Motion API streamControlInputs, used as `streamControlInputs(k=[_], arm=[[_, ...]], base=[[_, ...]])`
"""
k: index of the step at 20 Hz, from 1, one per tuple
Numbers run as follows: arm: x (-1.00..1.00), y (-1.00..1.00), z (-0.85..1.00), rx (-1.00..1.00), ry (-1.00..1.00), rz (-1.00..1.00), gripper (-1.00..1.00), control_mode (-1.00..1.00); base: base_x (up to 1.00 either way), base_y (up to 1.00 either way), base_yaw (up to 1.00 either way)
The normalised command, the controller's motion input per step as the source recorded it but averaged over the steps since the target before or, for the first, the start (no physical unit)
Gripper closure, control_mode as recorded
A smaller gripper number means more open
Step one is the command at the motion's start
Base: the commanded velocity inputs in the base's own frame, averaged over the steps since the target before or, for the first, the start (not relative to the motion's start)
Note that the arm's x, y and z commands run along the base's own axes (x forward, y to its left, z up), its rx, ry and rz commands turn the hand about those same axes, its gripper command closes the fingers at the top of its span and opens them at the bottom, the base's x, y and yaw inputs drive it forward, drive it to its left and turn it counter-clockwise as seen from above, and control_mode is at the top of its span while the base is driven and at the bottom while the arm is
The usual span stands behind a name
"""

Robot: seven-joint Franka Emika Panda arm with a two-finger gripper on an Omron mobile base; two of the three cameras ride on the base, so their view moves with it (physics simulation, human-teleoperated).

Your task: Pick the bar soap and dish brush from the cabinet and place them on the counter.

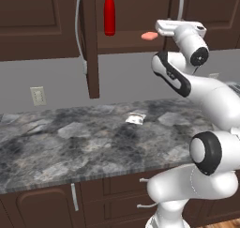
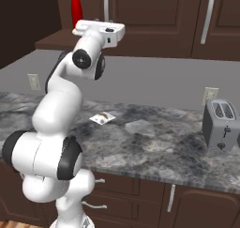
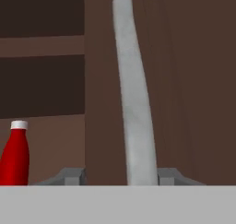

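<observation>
Here, left to right: red bottle (image 3: 14, 154), then the cabinet's silver handle (image 3: 133, 103) between the part-closed gripper (image 3: 120, 176) jaws; contact unclear. Bar soap (image 1: 149, 35) lies on the shelf. Grip squarely before pulling.

A tall red bottle (image 1: 109, 12) with a white cap stood upright on the shelf. Below it and well apart, a small whitish packet (image 1: 136, 118) lay flat on the stone. A grey toaster (image 2: 223, 125) stood far to the right of the packet, against the grey wall. A wall outlet (image 1: 38, 96) sat left of the packet; another outlet (image 2: 209, 95) was just above the toaster.
</observation>
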Motion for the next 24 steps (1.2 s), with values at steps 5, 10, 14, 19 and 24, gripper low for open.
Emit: streamControlInputs(k=[5, 10, 14, 19, 24], arm=[[0.08, -0.02, 0.0, -0.01, 0.15, 0.09, 1.0, -1.0], [-0.06, -0.35, 0.0, -0.01, 0.07, 0.08, 1.0, -1.0], [-0.23, -0.49, 0.0, 0.0, 0.05, 0.03, 1.0, -1.0], [-0.32, -0.38, 0.0, 0.0, 0.08, 0.0, 1.0, -1.0], [-0.38, -0.35, 0.0, 0.0, 0.1, 0.0, 1.0, -1.0]], base=[[0.0, 0.0, 0.0], [0.0, 0.0, 0.0], [0.0, 0.0, 0.0], [0.0, 0.0, 0.0], [0.0, 0.0, 0.0]])
